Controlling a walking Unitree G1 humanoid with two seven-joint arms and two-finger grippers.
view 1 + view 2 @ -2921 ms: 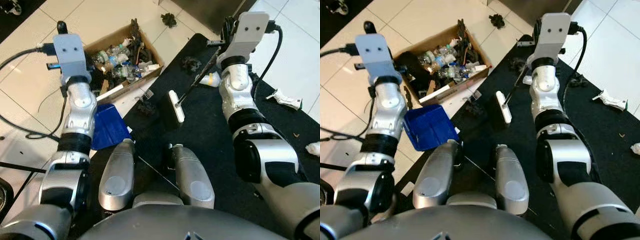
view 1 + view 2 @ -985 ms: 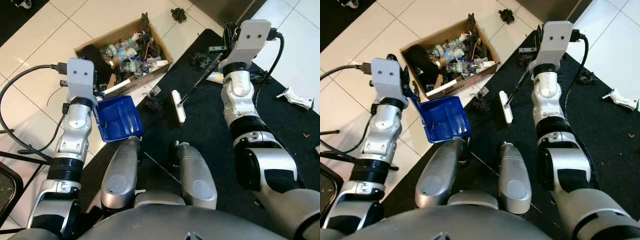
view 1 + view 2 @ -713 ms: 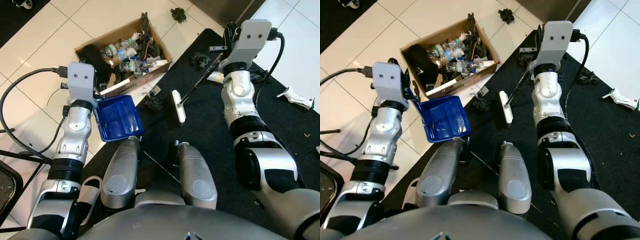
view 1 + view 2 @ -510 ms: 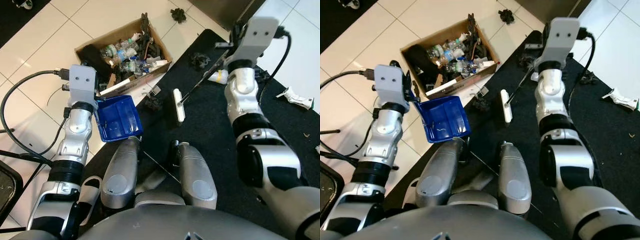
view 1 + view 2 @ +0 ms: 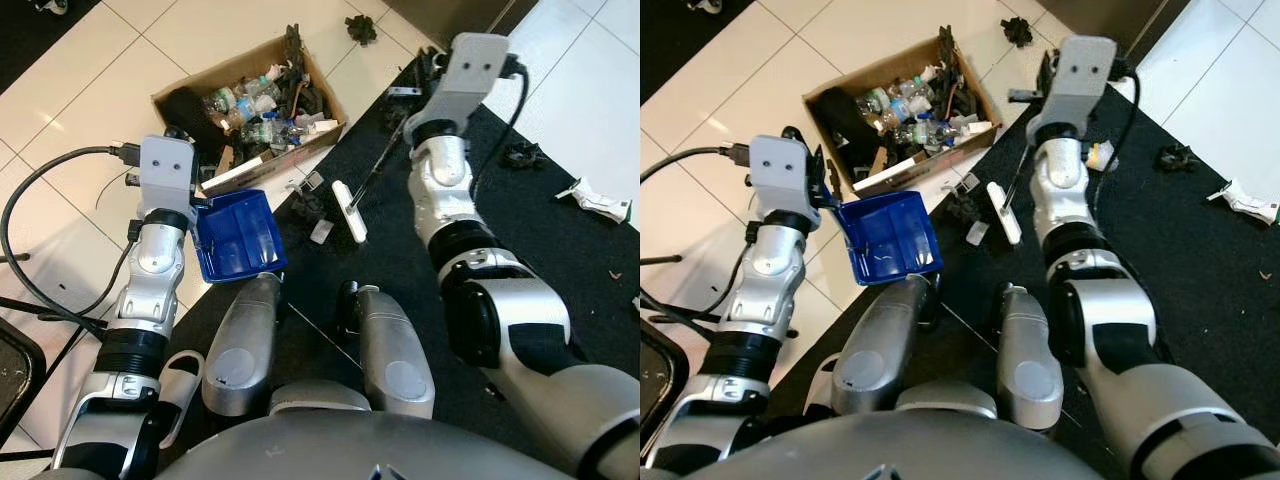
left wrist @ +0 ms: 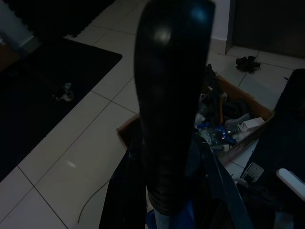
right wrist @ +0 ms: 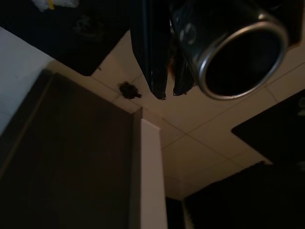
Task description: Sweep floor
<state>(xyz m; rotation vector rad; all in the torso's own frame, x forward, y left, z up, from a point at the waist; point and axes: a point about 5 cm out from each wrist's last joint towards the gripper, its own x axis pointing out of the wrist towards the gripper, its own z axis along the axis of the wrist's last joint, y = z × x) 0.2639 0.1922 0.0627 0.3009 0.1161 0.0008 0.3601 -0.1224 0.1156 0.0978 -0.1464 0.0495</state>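
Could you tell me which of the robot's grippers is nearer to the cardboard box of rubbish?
The left. The left gripper, holding the blue dustpan, sits right beside the cardboard box. The right gripper, holding the broom, is farther off, over the black mat.

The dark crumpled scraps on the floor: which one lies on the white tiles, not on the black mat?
The dark scrap beyond the cardboard box, at the top of the head view. It rests on white tile; the others lie on the black mat.
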